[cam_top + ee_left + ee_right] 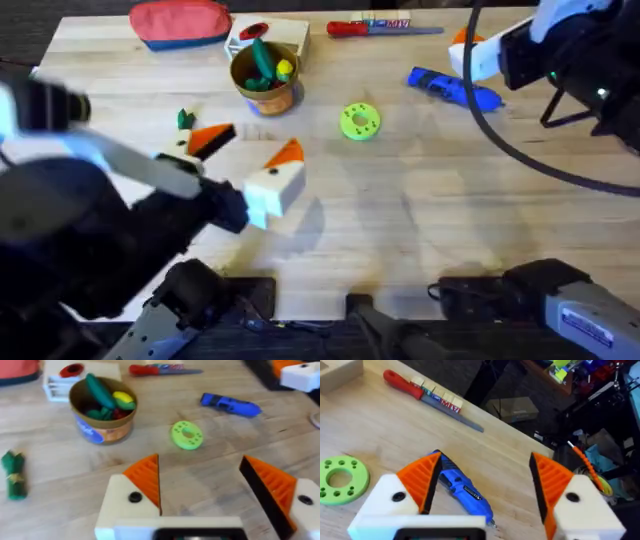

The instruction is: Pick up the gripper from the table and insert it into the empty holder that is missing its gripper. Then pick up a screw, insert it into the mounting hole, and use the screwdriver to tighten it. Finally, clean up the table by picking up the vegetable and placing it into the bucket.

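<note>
Screwdriver [452, 88], blue, lay on the table [420, 210] at the far right, its long axis running left to right with the thin bit toward the right arm. The right gripper [485, 485] hung over it with fingers spread wide, holding nothing. The left gripper [200, 485] was also spread and empty. Nearby, the dark-green vegetable [14, 474] lay left of the copper bucket [102, 410]. Any printing on the red-handled screwdriver [380, 27] was too small to read.
</note>
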